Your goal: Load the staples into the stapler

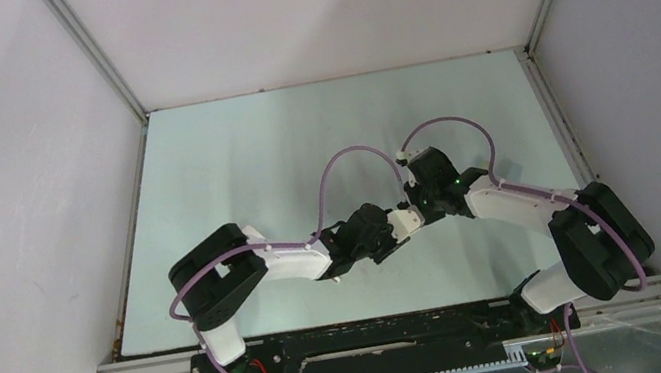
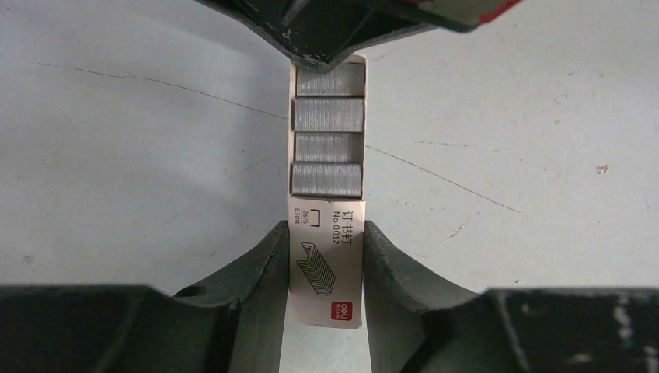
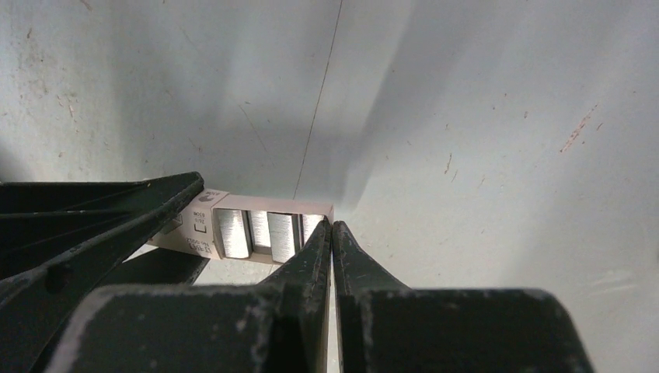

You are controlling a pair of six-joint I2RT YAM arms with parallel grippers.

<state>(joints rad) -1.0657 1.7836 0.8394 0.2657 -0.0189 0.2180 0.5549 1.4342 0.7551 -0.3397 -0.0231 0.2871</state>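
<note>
My left gripper is shut on the white staple box sleeve, which has black print and a small red logo, and holds it just above the table. The grey staples lie in the tray, which is slid out of the sleeve and shows several strips. My right gripper is shut with its tips pinched on the tray's far end wall; the tray lies just left of its fingers. In the top view both grippers meet at mid-table, hiding the box. The white stapler shows only in part, from under the left arm in the top view.
The pale green table is walled by white panels left, back and right. Purple cables loop above both wrists. The arm bases sit on a black rail at the near edge. The left gripper's finger crosses the right wrist view.
</note>
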